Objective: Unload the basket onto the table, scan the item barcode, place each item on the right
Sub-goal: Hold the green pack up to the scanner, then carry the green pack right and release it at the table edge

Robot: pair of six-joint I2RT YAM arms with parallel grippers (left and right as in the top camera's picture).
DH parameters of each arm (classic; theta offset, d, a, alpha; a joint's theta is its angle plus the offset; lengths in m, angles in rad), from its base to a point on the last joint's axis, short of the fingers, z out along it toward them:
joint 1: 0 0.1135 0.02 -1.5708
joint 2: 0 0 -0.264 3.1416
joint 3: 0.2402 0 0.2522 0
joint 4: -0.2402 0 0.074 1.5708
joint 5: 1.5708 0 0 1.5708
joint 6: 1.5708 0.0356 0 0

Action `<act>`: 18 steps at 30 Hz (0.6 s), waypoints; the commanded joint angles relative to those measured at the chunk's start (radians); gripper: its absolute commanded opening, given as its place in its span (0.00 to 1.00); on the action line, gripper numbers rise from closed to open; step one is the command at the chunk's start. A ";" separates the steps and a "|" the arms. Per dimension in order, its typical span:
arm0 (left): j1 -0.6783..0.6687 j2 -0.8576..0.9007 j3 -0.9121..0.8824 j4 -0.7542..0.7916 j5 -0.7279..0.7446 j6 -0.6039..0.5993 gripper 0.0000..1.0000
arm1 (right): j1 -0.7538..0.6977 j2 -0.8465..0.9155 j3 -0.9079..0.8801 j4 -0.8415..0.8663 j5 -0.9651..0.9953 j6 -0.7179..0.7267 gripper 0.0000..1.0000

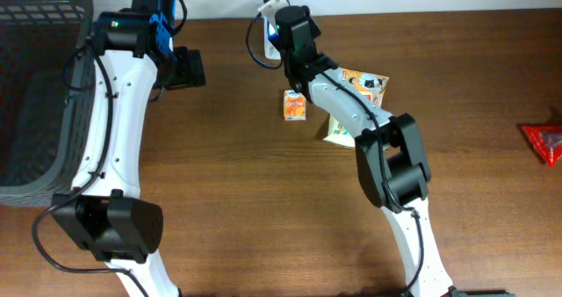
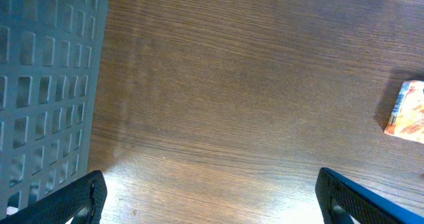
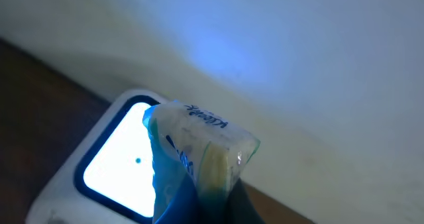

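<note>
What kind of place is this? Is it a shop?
Probably a pretend shop checkout set up on a wooden table: a glowing scanner with a small packet held up to it, a grey shopping basket, and snack packets lying nearby.

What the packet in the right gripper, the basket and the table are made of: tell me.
Tissue packet: thin clear plastic film, glossy; it crinkles and glints. Basket: probably moulded plastic, matt grey, regular slotted holes. Table: wood or wood-look laminate; visible grain.
</note>
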 commanded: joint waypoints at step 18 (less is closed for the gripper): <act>0.009 -0.008 0.004 0.001 -0.008 -0.010 0.99 | -0.959 -0.313 -0.101 -0.821 -0.269 0.715 0.04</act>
